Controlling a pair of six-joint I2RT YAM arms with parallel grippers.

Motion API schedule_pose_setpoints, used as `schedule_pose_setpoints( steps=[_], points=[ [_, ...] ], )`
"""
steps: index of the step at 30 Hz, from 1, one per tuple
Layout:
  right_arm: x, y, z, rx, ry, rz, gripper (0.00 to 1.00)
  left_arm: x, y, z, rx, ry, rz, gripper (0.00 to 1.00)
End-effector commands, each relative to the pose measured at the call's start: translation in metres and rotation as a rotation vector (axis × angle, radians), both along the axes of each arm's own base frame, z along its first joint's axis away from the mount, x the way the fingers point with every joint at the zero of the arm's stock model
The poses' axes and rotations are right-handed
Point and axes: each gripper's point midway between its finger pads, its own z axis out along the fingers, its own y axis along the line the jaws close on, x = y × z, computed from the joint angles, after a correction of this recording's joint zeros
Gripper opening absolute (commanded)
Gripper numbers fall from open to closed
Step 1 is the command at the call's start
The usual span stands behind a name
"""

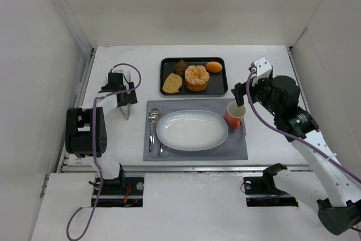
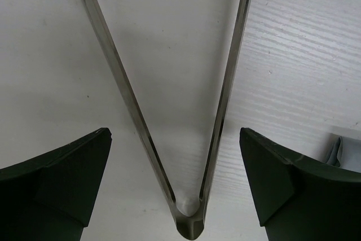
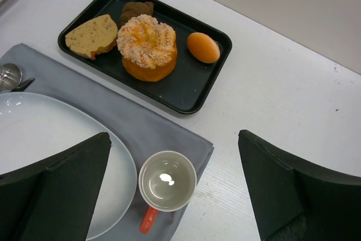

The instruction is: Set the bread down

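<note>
Bread slice [image 1: 172, 83], flat, golden-tan and speckled, lies at the 9 o'clock end of the shallow black rectangular tray [image 1: 219, 86], just beside a round segmented orange pastry [image 1: 197, 77], with a dark brown chunk [image 1: 180, 66] behind it. The tray sits at 12 o'clock from the oval white plate [image 1: 192, 131] on its grey placemat [image 1: 237, 149]. To my eye the bread looks light, soft and crumbly, likely to break if pinched hard; I'd take it gently across its two flat faces near the middle, from its free 9 o'clock edge. The left gripper [image 2: 175, 134] has its jaws spread wide, straddling the hinged end of the slim steel tongs [image 2: 227, 83] that lie on the white tabletop [image 1: 271, 71] at 9 o'clock from the placemat; the jaws do not seem to touch them. The right gripper [image 3: 174, 136] hangs over the orange cup [image 3: 167, 180] with jaws wide apart and nothing in them.
</note>
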Motion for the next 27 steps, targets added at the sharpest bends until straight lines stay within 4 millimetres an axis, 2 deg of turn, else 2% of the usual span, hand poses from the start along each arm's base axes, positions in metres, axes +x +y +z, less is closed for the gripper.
schedule_pose_setpoints(
  steps=[1, 20, 24, 27],
  points=[
    [0.001, -0.001, 0.023, 0.017, -0.066, -0.001, 1.0, 0.018, -0.002, 0.017, -0.028, -0.054, -0.003, 0.95],
    [0.0, -0.002, 0.028, 0.033, -0.079, -0.003, 1.0, 0.013, 0.0, -0.01, -0.073, 0.031, 0.006, 0.79],
    [0.0, -0.003, 0.028, 0.031, -0.079, -0.011, 1.0, 0.016, -0.002, -0.007, -0.08, 0.022, 0.0, 0.73],
    [0.0, -0.003, 0.028, 0.031, -0.079, -0.012, 1.0, 0.013, -0.003, -0.012, -0.09, 0.04, -0.006, 0.65]
  ],
)
